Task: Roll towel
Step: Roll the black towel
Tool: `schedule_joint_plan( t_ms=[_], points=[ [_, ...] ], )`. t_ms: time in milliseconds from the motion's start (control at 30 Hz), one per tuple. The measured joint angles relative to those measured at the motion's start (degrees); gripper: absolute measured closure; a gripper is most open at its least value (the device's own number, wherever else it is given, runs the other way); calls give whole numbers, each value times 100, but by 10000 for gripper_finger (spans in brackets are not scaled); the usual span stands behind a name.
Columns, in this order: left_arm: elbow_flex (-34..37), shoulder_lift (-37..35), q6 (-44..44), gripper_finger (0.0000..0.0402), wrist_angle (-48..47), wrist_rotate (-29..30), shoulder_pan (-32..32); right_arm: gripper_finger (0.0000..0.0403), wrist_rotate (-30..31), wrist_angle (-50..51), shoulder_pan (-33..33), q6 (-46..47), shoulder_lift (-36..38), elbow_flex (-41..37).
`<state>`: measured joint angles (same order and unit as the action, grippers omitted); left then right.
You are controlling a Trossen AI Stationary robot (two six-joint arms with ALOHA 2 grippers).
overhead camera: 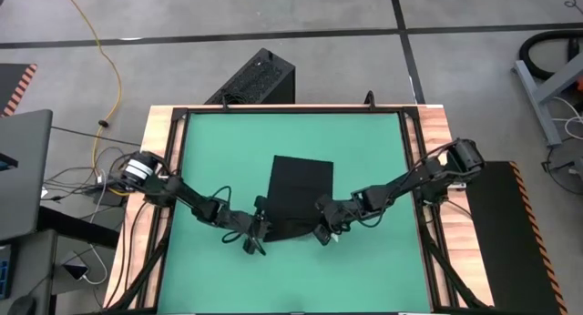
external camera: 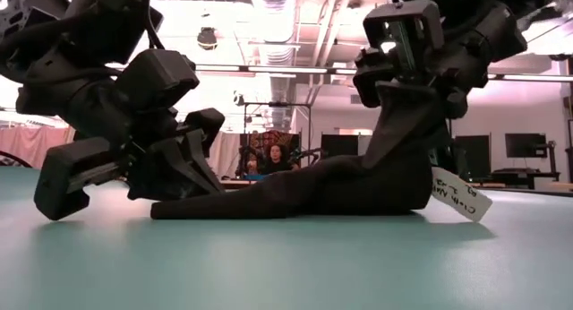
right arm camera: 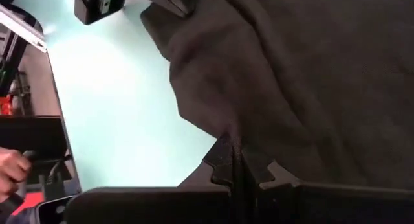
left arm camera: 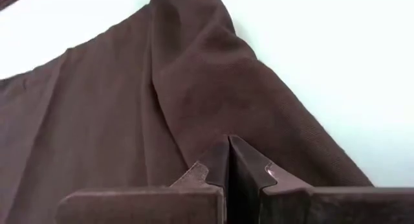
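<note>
On green table [overhead camera: 364, 151], mid-front: lay towel [overhead camera: 301, 192], black, near edge lifted.
Handling: judged soft, light, limp; best held at near corners.
Left gripper [overhead camera: 256, 235]: clamped together on near-left corner.
Right gripper [overhead camera: 326, 229]: pinched shut on near-right corner, beside white tag [external camera: 461, 193].

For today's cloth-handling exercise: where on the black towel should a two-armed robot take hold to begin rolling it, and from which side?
Grip the towel at its two near corners, coming from the near edge. It lies flat, so only edges offer a pinch. The left gripper and the right gripper are shut on those corners, lifting that edge off the green table.
</note>
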<state>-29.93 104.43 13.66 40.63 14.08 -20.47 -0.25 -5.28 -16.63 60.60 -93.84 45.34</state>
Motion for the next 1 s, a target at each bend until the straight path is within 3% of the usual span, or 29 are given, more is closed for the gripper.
schedule_joint_plan(
  t_ms=[100, 267, 433, 1000],
  points=[
    [2, -25, -458, 401, -111, -296, 20, 388, -70, 240, 79, 58, 0, 33],
    [0, -27, -1478, 401, -235, -1283, 105, 388, -76, 494, 187, 269, 0, 36],
    [0, -27, -1927, 401, -225, -1782, 60, 388, -116, 497, 167, 251, 26, 44],
    [0, -27, -2042, 401, -213, -1987, 59, 388, -120, 691, 734, 256, 9, 44]
  ],
)
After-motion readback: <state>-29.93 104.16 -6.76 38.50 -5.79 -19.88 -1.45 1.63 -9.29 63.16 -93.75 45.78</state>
